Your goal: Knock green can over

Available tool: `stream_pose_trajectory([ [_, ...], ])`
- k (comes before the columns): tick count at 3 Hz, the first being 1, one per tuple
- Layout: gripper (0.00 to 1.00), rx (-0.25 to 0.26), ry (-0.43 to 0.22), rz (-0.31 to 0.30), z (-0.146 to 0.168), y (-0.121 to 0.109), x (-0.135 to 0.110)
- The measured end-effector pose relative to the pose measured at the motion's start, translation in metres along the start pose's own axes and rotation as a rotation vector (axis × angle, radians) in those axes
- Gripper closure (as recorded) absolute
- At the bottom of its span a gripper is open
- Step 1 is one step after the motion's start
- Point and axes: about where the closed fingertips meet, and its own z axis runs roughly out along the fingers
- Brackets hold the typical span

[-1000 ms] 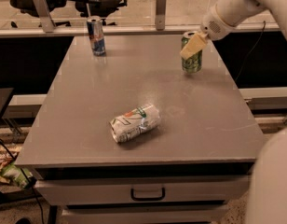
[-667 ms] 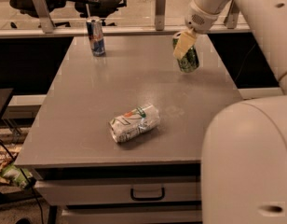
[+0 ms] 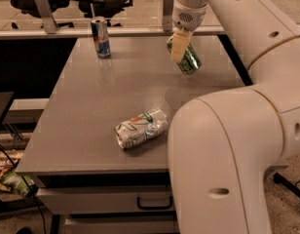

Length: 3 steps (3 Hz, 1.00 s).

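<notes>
Your gripper (image 3: 179,47) is over the far right part of the table (image 3: 86,106), hanging down from the wrist. Its pale tip lies against the upper left side of the green can (image 3: 191,63). You cannot tell from this view whether the gripper is spread or pressed together.

The green can is tilted, neither upright nor flat. Its upper end sits left under the gripper and its lower end points right, toward the table's right edge. You cannot tell how much of its base touches the surface.

The blue can (image 3: 101,38) stands upright at the far left, well apart from the gripper. The packet (image 3: 140,128) lies on its side near the front edge, well apart from both cans. Your arm (image 3: 237,145) fills the right foreground and hides the table's front right corner.
</notes>
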Motion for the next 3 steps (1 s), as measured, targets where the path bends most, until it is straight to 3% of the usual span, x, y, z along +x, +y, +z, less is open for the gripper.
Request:
stream_pose_trajectory([
  [1, 0.57, 0.006, 0.071, -0.095, 0.003, 0.006, -0.014],
  [3, 0.11, -0.046, 0.129, -0.220, 0.021, 0.025, -0.024],
])
